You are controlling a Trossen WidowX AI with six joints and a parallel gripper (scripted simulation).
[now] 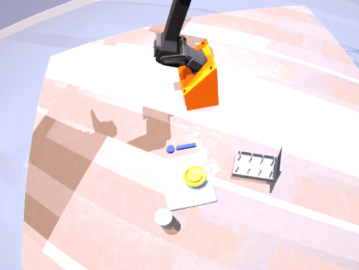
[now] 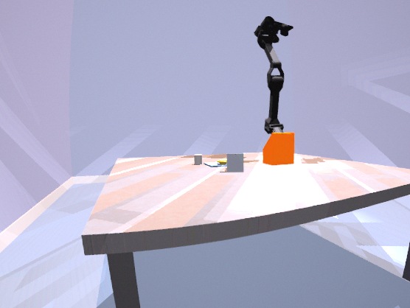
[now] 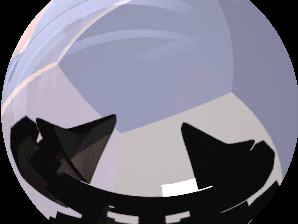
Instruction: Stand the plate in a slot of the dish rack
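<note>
A yellow round plate (image 1: 195,176) (image 2: 222,161) lies flat on a white mat with a blue edge (image 1: 179,197). The grey dish rack (image 1: 278,165) (image 2: 235,163) stands to the right of the plate in the top view, with a tall panel at one end and short rails inside. No plate shows in its slots. My gripper (image 3: 149,121) (image 2: 290,28) is open, with nothing between its fingers. It is raised high above the table, far from the plate and the rack; in the top view it is out of the picture.
A blue spoon-like piece (image 1: 186,146) lies near the mat's upper edge. A white cylinder (image 1: 163,217) (image 2: 197,159) stands beside the mat's lower left corner. The orange arm base (image 1: 203,93) (image 2: 279,149) stands behind them.
</note>
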